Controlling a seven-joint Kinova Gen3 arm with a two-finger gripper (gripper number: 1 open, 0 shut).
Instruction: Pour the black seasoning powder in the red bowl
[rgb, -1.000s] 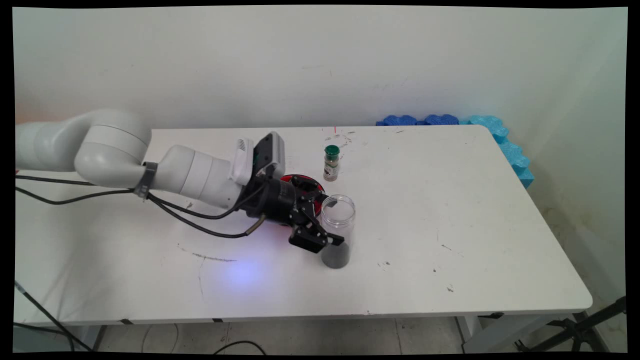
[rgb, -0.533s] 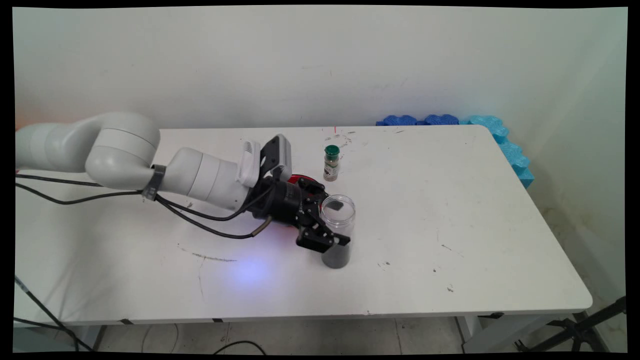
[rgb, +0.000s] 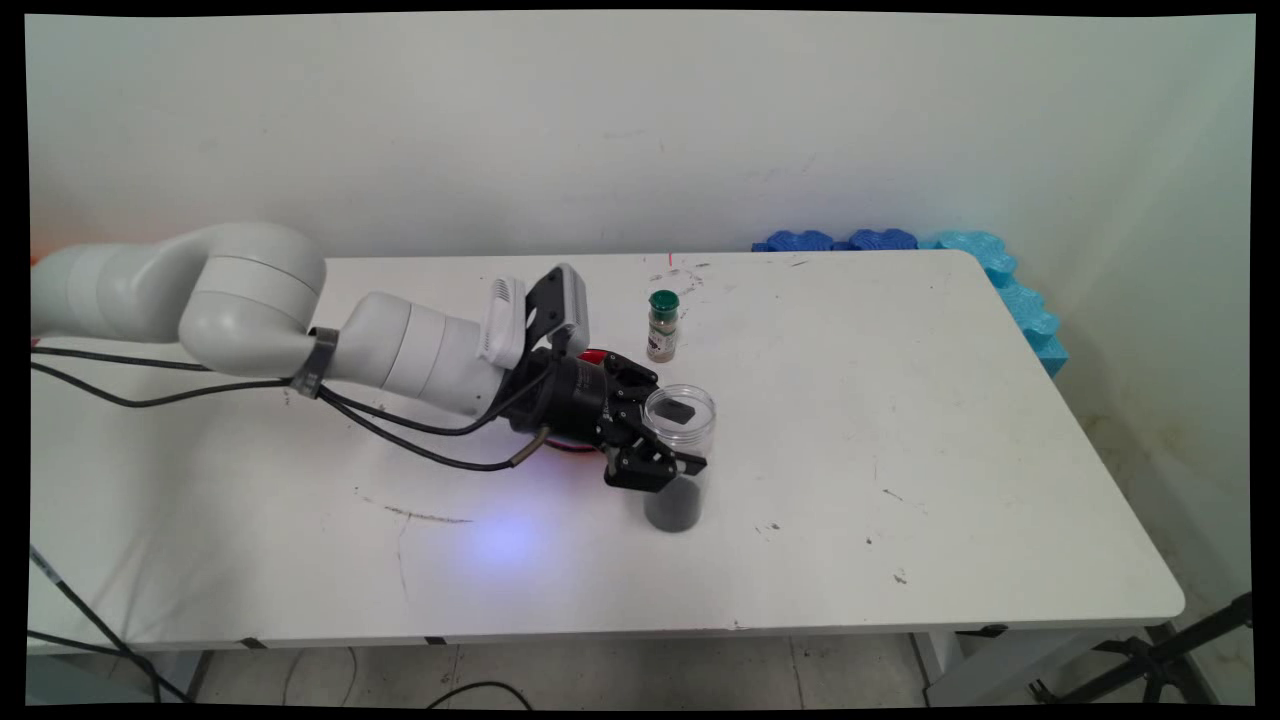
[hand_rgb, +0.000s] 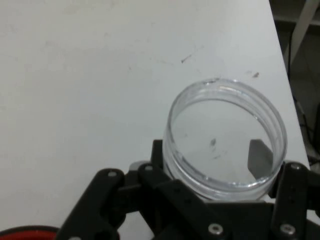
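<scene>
Looking left to right, you see the gripper (rgb: 672, 448) clamped around the clear open jar (rgb: 679, 455) near the middle of the table (rgb: 950, 420). A red object (rgb: 592, 356) peeks out behind the hand; a green-capped spice bottle (rgb: 662, 325) stands at the jar's 12 o'clock.

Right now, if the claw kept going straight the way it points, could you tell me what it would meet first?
The clear open jar, which already stands between the claw's fingers; beyond it only bare table shows, though depth is unclear.
</scene>
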